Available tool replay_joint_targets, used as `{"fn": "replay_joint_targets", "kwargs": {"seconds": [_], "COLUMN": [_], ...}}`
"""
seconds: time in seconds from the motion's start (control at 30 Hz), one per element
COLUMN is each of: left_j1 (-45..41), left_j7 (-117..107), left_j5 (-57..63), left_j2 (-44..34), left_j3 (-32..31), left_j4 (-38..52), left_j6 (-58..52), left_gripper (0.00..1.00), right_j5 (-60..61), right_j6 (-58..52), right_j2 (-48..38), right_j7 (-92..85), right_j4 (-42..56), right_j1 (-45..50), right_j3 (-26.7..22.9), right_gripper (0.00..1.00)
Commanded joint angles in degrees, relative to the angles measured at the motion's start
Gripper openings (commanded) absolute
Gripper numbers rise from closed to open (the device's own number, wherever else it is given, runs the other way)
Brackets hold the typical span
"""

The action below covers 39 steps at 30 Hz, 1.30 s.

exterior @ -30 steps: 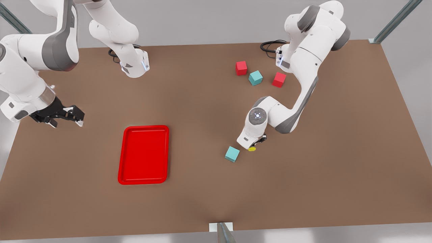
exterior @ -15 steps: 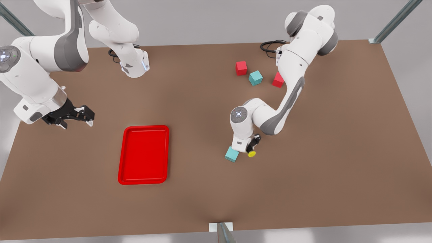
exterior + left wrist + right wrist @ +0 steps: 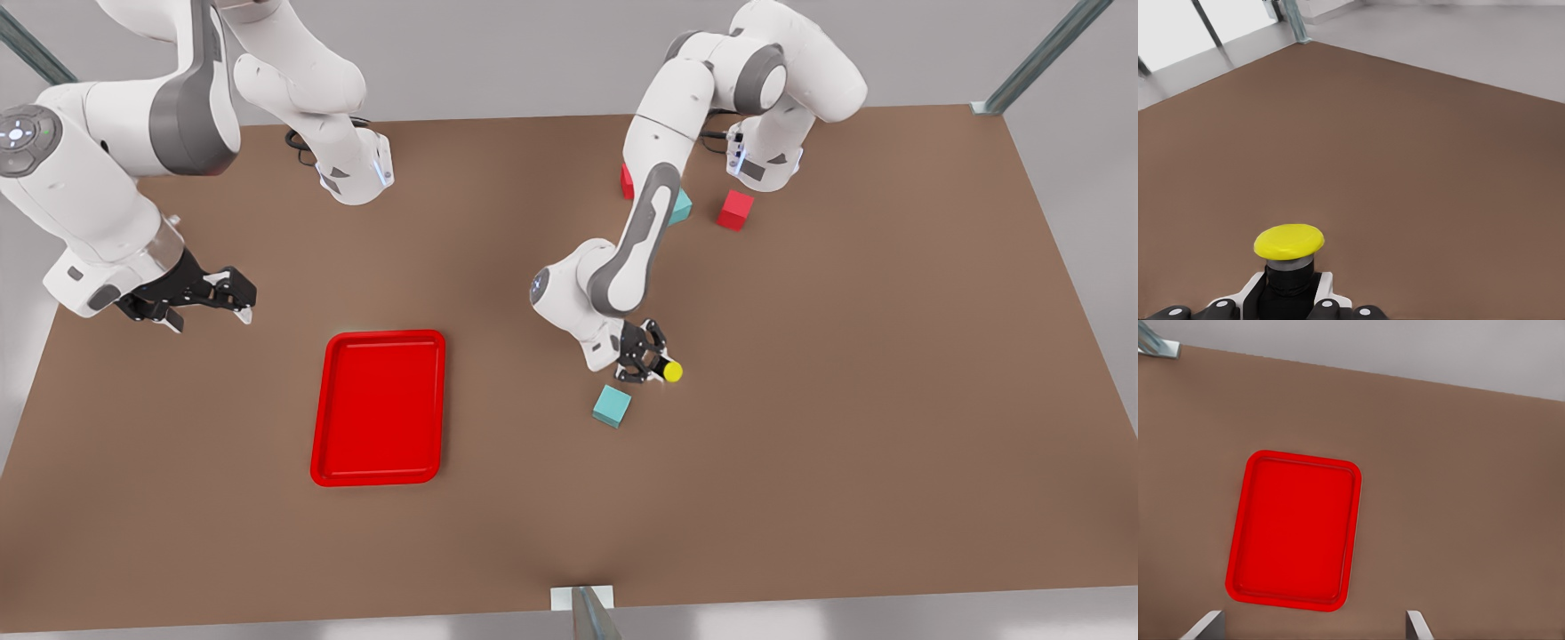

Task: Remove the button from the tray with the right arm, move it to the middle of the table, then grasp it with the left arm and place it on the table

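The button (image 3: 672, 371), a yellow cap on a dark body, sits in my left gripper (image 3: 656, 364), which is shut on its body near the table's middle. In the left wrist view the button's cap (image 3: 1289, 242) sticks out past the fingers (image 3: 1328, 307) over bare brown table (image 3: 1418, 147). The red tray (image 3: 380, 407) lies empty toward the front view's left. My right gripper (image 3: 233, 298) hangs open up and to the left of the tray. Its wrist view looks down on the tray (image 3: 1295, 530) between two wide-apart fingertips (image 3: 1205, 625).
A teal cube (image 3: 612, 405) lies just below the left gripper. A red cube (image 3: 735, 210) sits at the back, with another teal cube (image 3: 681, 206) and red cube (image 3: 626, 182) partly behind the left arm. Metal posts stand at the table's corners (image 3: 1036, 58).
The left arm swung toward the front view's left and turned its wrist, so the button now points sideways and sits a little higher. The right gripper drifted slightly toward the tray.
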Motion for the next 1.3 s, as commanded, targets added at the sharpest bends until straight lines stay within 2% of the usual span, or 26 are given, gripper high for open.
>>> {"fn": "replay_joint_targets", "kwargs": {"seconds": [0.0,0.2,0.37,0.57,0.9,0.93,0.97,1.0,1.27], "left_j1": [-0.70,-3.07,-4.74,-5.62,-7.20,-7.29,-7.64,-7.91,-11.24], "left_j7": [-31.87,-34.59,-35.03,-35.21,-34.94,-34.86,-34.50,-34.50,-31.61], "left_j5": [-2.94,-3.38,-4.00,-3.91,-3.30,-3.30,-3.12,-3.12,-3.30], "left_j2": [2.32,6.45,11.02,12.96,14.36,14.36,14.36,14.27,11.11], "left_j3": [0.68,1.91,1.82,1.91,2.00,2.00,1.91,1.99,1.64], "left_j4": [1.96,4.86,6.45,6.89,6.89,6.89,6.89,6.89,7.68], "left_j6": [-8.78,-13.87,-13.79,-13.79,-14.40,-14.49,-14.49,-14.49,-19.85], "left_gripper": [0.43,0.42,0.42,0.42,0.42,0.47,0.88,1.00,1.00], "right_j5": [0.03,-0.06,-0.06,-0.41,-0.76,-0.76,-0.76,-0.76,-0.76], "right_j6": [-0.09,0.43,0.35,3.42,2.28,2.28,2.19,2.28,2.28], "right_j2": [0.01,0.98,0.80,3.35,1.33,1.42,1.42,1.50,1.59], "right_j7": [-0.19,-0.19,-0.19,-0.19,-0.10,-0.10,-0.10,-0.10,-0.10], "right_j4": [-0.03,-0.38,0.15,0.15,1.29,1.20,1.11,1.20,1.20], "right_j1": [-0.44,-0.26,-0.17,-0.17,-1.05,-0.88,-0.96,-0.96,-0.70], "right_j3": [0.15,0.24,0.24,1.38,1.29,1.21,1.29,1.29,1.29], "right_gripper": [1.00,1.00,1.00,1.00,1.00,1.00,1.00,1.00,1.00]}}
